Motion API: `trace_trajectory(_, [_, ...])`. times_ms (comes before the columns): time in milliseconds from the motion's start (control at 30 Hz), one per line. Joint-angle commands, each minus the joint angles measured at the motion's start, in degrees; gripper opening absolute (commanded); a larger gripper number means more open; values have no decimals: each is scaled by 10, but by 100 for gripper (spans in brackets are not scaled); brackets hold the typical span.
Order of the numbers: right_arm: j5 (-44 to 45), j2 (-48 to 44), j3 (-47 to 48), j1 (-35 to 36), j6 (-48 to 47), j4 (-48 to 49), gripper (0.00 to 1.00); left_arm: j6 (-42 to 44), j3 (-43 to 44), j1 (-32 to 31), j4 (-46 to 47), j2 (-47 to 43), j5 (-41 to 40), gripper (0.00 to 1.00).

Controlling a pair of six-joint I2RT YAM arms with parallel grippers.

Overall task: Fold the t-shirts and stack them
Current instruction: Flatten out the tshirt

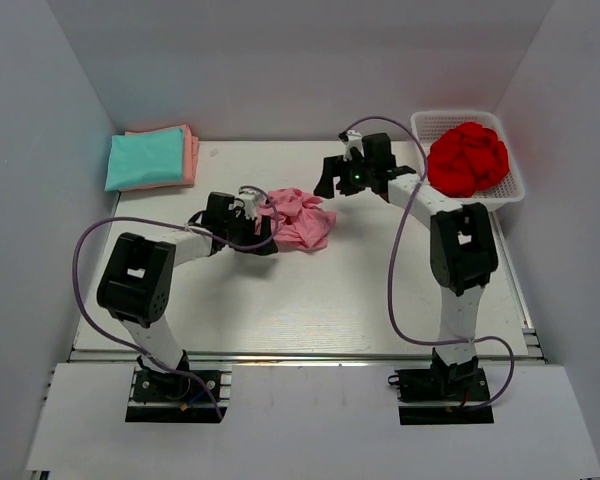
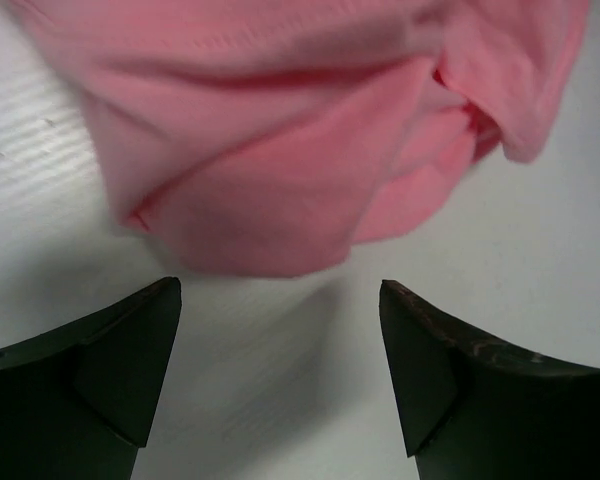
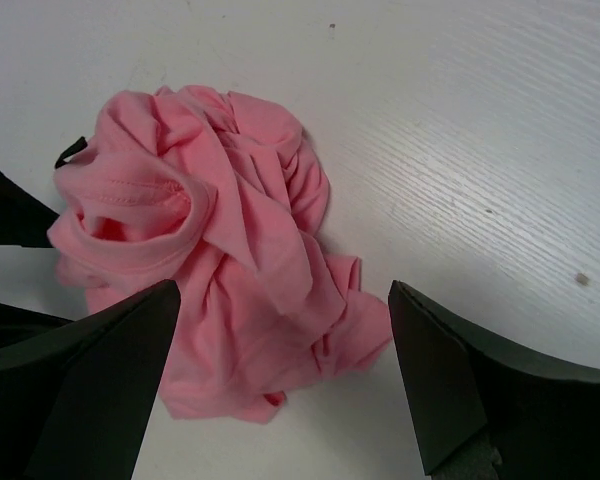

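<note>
Left gripper [image 2: 280, 290] spread, seemingly clear of pink t-shirt [image 2: 280, 160] edge.

Plain pink t-shirt [image 1: 298, 220] on a white table [image 1: 280, 300].
Far left, a teal t-shirt [image 1: 145, 162] over a salmon-orange t-shirt [image 1: 189, 150]; far right, red cloth [image 1: 467, 158] in a white mesh basket [image 1: 517, 185].

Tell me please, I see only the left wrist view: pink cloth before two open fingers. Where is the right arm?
Observer: The right claw hangs open near the far side of the pink t-shirt, holding nothing.
Operator: Is any shirt folded already?
Observer: Yes, a teal t-shirt lies folded on a salmon t-shirt at the table's far left corner.
Operator: Are more shirts waiting?
Observer: A white basket at the far right holds crumpled red cloth.
</note>
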Motion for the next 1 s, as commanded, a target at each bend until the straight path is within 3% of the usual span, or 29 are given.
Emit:
trace_trajectory(0, [37, 35, 62, 23, -35, -29, 90, -12, 35, 1, -18, 9, -55, 89])
trace_trajectory(200, [67, 107, 115, 43, -46, -36, 82, -33, 56, 1, 7, 37, -14, 79])
trace_trajectory(300, [54, 115, 123, 50, -48, -29, 74, -39, 72, 1, 20, 58, 2, 59])
trace_trajectory(333, [52, 117, 121, 52, -48, -24, 55, -46, 85, 1, 20, 63, 2, 39])
trace_trajectory(400, [35, 115, 122, 54, -47, -23, 30, -46, 96, 1, 12, 71, 2, 21])
trace_trajectory(433, [33, 107, 119, 55, -44, -14, 3, -46, 102, 1, 7, 71, 2, 0])
trace_trajectory(667, [29, 10, 33, 53, -9, 74, 0, -52, 84, 1, 34, -36, -36, 0])
trace_trajectory(967, [156, -188, -79, 51, 26, 154, 0, -52, 52, 1, 26, -241, -152, 0])
